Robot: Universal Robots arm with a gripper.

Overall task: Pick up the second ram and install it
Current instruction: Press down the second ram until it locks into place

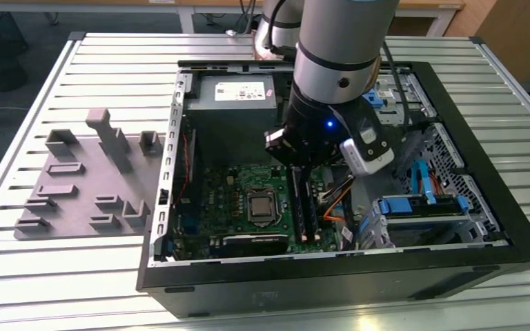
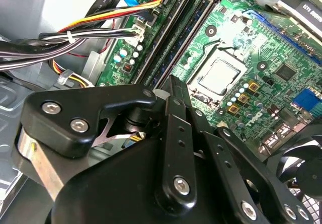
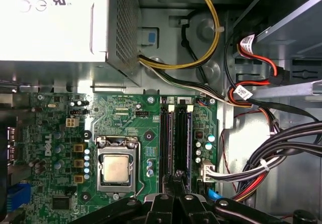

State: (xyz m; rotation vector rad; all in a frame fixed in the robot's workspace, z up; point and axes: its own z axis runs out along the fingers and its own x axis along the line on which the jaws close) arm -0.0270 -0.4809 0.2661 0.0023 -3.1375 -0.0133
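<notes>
My gripper reaches down into the open computer case, right over the memory slots beside the processor. In both wrist views its black fingers sit pressed close together at one end of the slots. The second ram stands edge-on in the slot nearer the processor, a long dark-blue stick running away from the fingertips. Another stick fills the slot beside it. The contact between fingers and stick is hidden by the gripper body.
The power supply lies behind the motherboard. Bundled cables and drive bays with blue clips crowd the case on the exterior view's right. A grey holder block rests on the slatted table at the exterior view's left.
</notes>
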